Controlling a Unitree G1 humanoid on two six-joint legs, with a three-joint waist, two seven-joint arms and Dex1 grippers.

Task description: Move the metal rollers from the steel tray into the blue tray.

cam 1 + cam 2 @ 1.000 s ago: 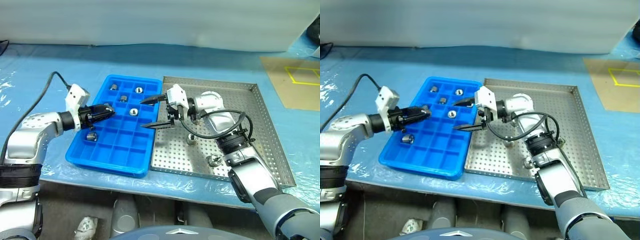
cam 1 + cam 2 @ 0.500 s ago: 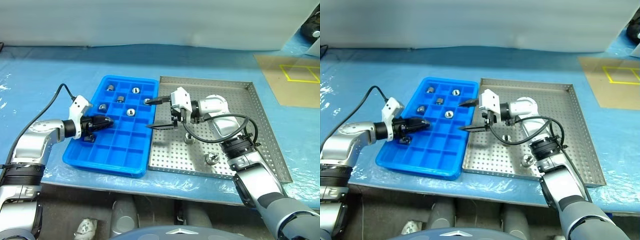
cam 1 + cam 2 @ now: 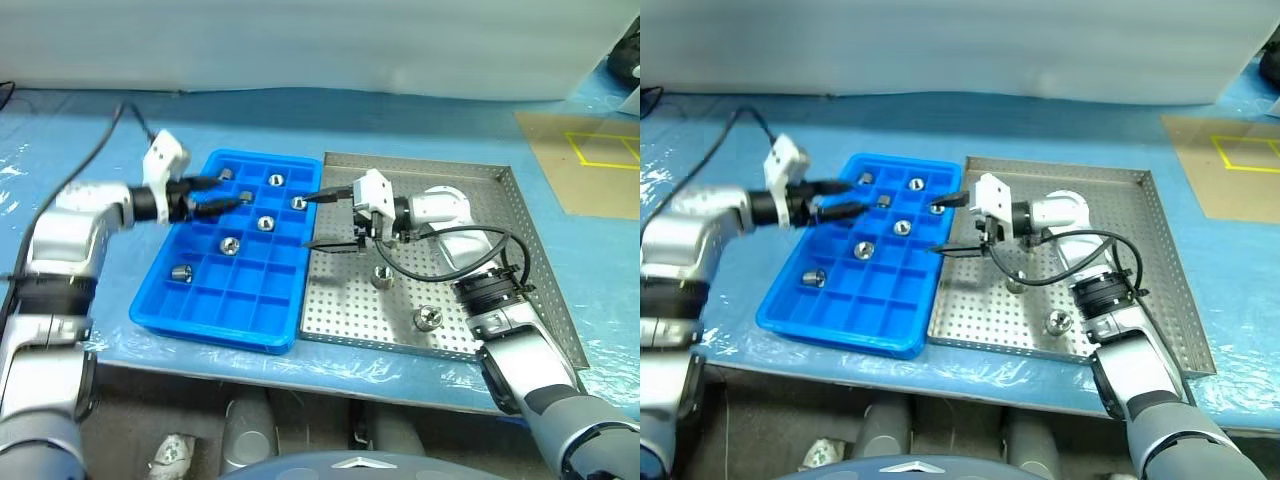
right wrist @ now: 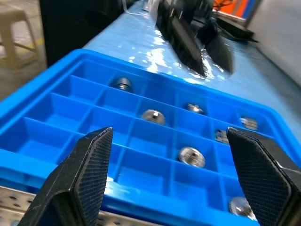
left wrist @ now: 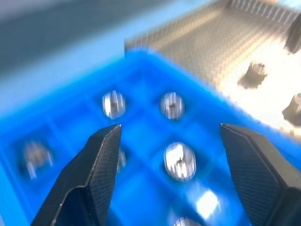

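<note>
Two rollers (image 3: 382, 276) lay in the steel tray (image 3: 520, 250), lower right of my spread, empty right gripper (image 3: 335, 218). My left gripper (image 3: 222, 192), spread and empty, hung farther off over the blue tray (image 3: 215, 320).

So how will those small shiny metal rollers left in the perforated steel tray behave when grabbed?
The small shiny metal rollers look solid, so probably heavy for their size. Their polished sides may slip between jaws. Both stand on end on the perforated steel tray; tipped over, they would likely roll.

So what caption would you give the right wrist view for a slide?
Open right gripper facing the blue tray, metal rollers sitting in its compartments, left gripper hovering beyond.
</note>
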